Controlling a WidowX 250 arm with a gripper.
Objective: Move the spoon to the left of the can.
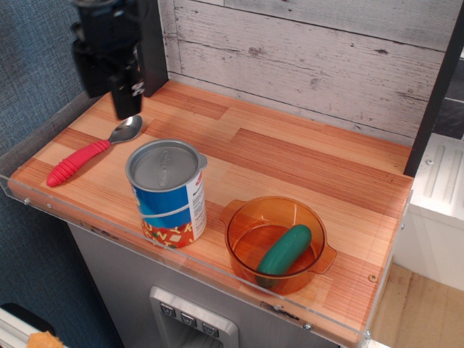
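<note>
Spoon set down left of the can; task looks done

The spoon [90, 152] lies flat near the table's [304, 156] front-left corner, left of the can [168, 194], apart from it; the gripper [109, 87] hangs above the back-left corner, holding nothing; whether its jaws are parted I cannot tell.

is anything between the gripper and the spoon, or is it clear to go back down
Nothing visible stands between them. The gripper hangs above the spoon, which lies flat on the wooden counter to the left of the can. The can stands off to the side, not under the gripper.
</note>
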